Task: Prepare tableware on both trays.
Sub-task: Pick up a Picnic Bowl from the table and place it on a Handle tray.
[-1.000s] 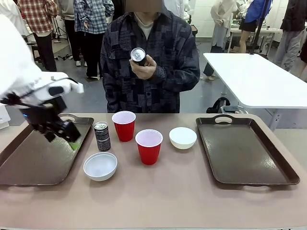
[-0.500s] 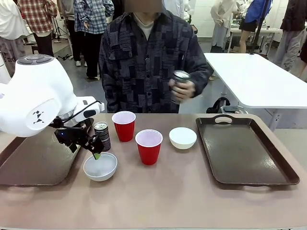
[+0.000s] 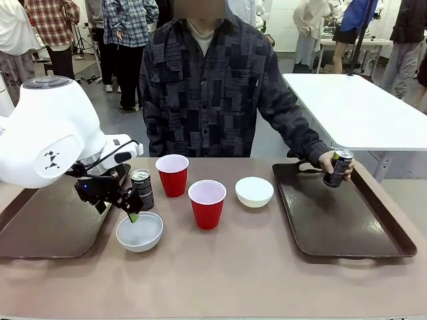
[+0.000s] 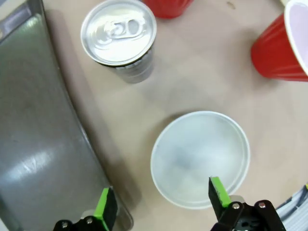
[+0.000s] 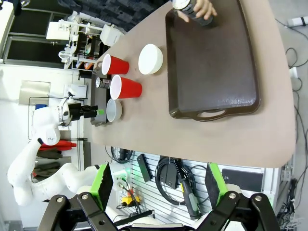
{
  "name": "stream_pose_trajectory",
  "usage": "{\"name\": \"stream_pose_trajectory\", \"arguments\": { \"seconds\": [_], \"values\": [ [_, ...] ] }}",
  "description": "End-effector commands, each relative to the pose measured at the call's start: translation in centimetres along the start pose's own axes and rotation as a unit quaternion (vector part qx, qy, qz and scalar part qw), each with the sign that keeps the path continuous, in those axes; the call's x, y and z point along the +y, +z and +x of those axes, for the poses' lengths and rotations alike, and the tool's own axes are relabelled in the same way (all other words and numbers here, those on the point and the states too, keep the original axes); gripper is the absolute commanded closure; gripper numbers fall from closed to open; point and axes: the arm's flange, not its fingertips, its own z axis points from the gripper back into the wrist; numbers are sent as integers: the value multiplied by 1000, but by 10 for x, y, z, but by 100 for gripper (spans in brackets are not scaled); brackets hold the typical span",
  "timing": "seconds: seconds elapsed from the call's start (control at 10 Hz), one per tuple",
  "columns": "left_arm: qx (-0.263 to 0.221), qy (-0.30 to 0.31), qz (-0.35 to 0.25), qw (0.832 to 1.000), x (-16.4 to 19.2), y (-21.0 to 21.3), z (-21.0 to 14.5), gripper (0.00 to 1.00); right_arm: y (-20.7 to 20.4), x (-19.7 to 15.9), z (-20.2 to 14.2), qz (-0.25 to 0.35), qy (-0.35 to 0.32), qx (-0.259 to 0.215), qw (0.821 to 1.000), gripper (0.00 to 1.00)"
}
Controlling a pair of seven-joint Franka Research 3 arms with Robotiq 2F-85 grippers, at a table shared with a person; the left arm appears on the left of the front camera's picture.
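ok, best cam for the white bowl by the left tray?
Left wrist view: looks straight down into the bowl, nearly whole rim clear, open left gripper above it. Front view gives the bowl slanted, a fingertip overlapping its rim. Right wrist view: tiny, distant.

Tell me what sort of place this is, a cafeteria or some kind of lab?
Probably a robotics lab or test hall, not a cafeteria: a white robot arm works at the table, people stand around more work tables behind, and cables lie on a slotted metal deck.
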Motion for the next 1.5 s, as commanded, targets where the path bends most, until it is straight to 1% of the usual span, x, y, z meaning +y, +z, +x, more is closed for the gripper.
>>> {"name": "stream_pose_trajectory", "arguments": {
  "seconds": [0.0, 0.2, 0.3, 0.4, 0.5, 0.7, 0.8, 1.0, 1.4],
  "values": [
    [9, 15, 4, 1000, 8, -24, 21, 0, 0, 0, 0, 7, -1, 0, 1000, 0],
    [17, 13, -8, 1000, 10, -35, 22, 0, 0, 0, 0, 7, -1, 0, 1000, 0],
    [22, 2, -12, 1000, 8, -38, 23, 52, 0, 0, 0, 7, -1, 0, 1000, 0],
    [25, 4, -5, 1000, 7, -40, 20, 57, 0, 0, 0, 7, -1, 0, 1000, 0],
    [29, 2, 4, 1000, 7, -42, 21, 100, 0, 0, 0, 7, -1, 0, 1000, 0],
    [38, 8, 17, 999, 8, -47, 21, 100, 0, 0, 0, 7, -1, 0, 1000, 0],
    [40, 9, 19, 999, 8, -47, 22, 82, 0, 0, 0, 7, -1, 0, 1000, 0],
    [41, 11, 24, 999, 9, -46, 22, 100, 0, 0, 0, 7, -1, 0, 1000, 0],
    [47, 25, 17, 998, 12, -39, 25, 100, 0, 0, 0, 7, -1, 0, 1000, 0]
  ]
}}
